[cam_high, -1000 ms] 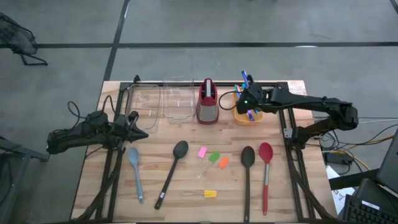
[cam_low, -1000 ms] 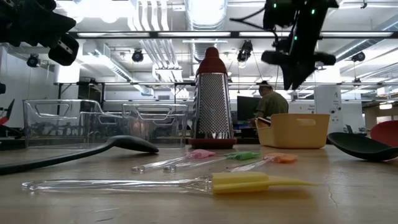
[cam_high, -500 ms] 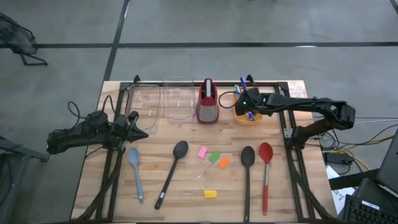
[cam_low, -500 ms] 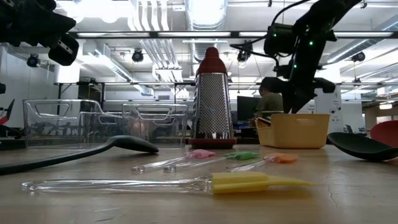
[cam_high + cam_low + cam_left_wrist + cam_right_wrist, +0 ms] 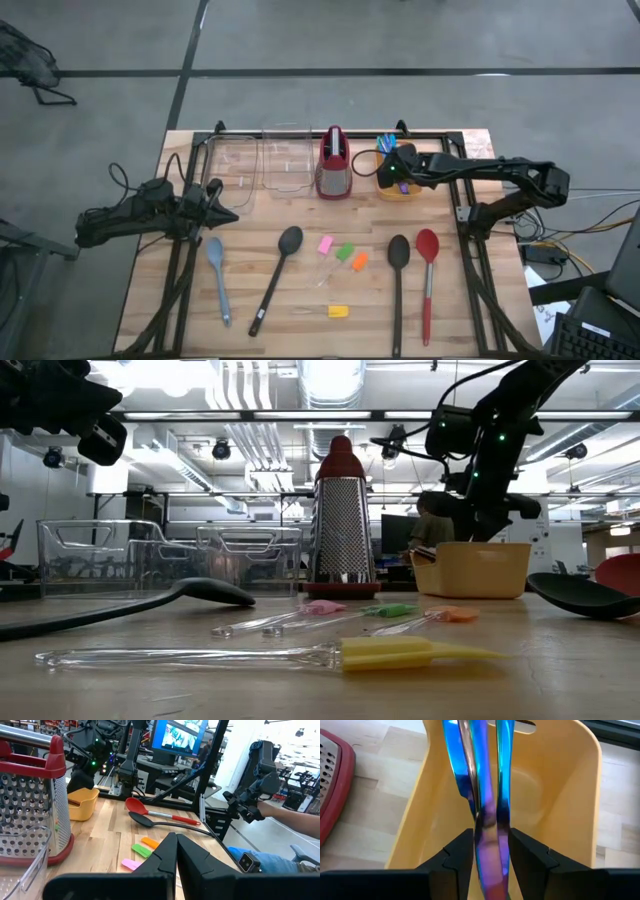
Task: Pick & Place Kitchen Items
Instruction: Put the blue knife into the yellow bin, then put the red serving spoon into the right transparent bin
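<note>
Right end effector parked over the orange bin with the shiny cutlery between its fingers

Right end effector [image 5: 490, 862] sits just above the orange bin [image 5: 398, 187] at the back of the table [image 5: 300, 330], beside the red-and-grey grater [image 5: 334, 163]. The iridescent cutlery [image 5: 482, 780] stands between its fingers and reaches into the bin; can't tell if they're clamped or loose. Left end effector [image 5: 176, 851] is closed, empty, hanging over the table's left edge. Spoons, black [image 5: 275, 280], grey-blue [image 5: 218, 278] and red [image 5: 427, 280], plus the small clear-handled utensils with coloured heads [image 5: 343, 254], lie out front.
</note>
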Robot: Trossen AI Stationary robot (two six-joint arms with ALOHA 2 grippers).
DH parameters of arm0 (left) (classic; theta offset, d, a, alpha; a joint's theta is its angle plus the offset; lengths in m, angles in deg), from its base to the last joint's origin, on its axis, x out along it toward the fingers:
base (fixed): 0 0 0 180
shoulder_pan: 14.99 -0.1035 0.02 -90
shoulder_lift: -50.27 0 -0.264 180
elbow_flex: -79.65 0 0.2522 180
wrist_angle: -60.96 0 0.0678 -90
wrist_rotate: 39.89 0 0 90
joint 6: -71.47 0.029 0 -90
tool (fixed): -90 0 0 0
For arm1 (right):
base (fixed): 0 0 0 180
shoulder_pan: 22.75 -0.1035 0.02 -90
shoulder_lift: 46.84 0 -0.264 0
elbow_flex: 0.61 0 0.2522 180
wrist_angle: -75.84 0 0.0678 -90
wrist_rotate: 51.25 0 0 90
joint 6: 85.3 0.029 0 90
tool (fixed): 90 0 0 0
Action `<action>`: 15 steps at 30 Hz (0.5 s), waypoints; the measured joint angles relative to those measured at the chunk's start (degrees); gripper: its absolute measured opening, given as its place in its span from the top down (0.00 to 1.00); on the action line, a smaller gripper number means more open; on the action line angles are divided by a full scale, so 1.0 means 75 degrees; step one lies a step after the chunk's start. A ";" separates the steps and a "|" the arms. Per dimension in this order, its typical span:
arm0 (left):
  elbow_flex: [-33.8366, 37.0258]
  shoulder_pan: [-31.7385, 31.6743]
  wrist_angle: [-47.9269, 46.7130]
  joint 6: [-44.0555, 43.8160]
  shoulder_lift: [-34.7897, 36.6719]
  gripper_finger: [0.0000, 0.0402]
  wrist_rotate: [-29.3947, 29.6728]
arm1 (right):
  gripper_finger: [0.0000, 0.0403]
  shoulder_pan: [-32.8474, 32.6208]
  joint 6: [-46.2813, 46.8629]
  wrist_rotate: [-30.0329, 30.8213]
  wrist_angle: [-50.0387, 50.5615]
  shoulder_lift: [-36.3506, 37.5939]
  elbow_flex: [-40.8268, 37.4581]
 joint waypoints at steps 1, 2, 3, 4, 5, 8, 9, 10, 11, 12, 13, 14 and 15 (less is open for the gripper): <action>0.0000 0.0000 0.0001 0.0000 -0.0001 0.97 0.0000 | 0.69 -0.0003 -0.0003 -0.0005 0.0008 -0.0011 0.0000; 0.0000 -0.0002 0.0002 0.0002 0.0000 0.97 0.0002 | 0.68 -0.0003 -0.0014 -0.0014 0.0011 -0.0014 0.0000; 0.0000 -0.0002 -0.0001 0.0002 0.0000 0.97 -0.0001 | 0.68 -0.0014 -0.0027 -0.0017 0.0011 -0.0010 0.0000; 0.0000 0.0000 0.0000 0.0001 0.0000 0.97 -0.0001 | 0.67 -0.0016 -0.0035 -0.0017 0.0013 0.0020 0.0000; 0.0000 -0.0002 0.0001 0.0000 0.0000 0.97 0.0002 | 0.67 -0.0017 -0.0064 -0.0017 0.0026 0.0050 0.0003; 0.0000 0.0001 -0.0001 -0.0001 -0.0002 0.97 -0.0001 | 0.66 -0.0108 -0.0268 -0.0049 0.0048 0.0191 0.0063; 0.0000 0.0000 0.0001 0.0001 0.0000 0.97 0.0000 | 0.67 -0.0160 -0.0339 -0.0052 0.0071 0.0261 0.0099; 0.0000 0.0000 0.0002 0.0000 -0.0001 0.97 0.0002 | 0.68 -0.0227 -0.0452 -0.0061 0.0076 0.0339 0.0123; 0.0000 -0.0002 -0.0001 0.0000 -0.0003 0.97 0.0001 | 0.69 -0.0291 -0.0560 -0.0066 0.0084 0.0426 0.0152; 0.0000 0.0000 0.0002 0.0001 -0.0001 0.97 0.0001 | 0.70 -0.0356 -0.0631 -0.0079 0.0096 0.0525 0.0175; 0.0000 -0.0001 0.0002 0.0001 0.0000 0.97 0.0001 | 0.72 -0.0443 -0.0658 -0.0080 0.0130 0.0629 0.0199; 0.0000 -0.0001 0.0000 -0.0001 0.0000 0.97 0.0001 | 0.74 -0.0533 -0.0674 -0.0076 0.0195 0.0739 0.0243; 0.0000 0.0001 0.0002 0.0002 0.0000 0.97 -0.0001 | 0.76 -0.0626 -0.0710 -0.0073 0.0259 0.0850 0.0276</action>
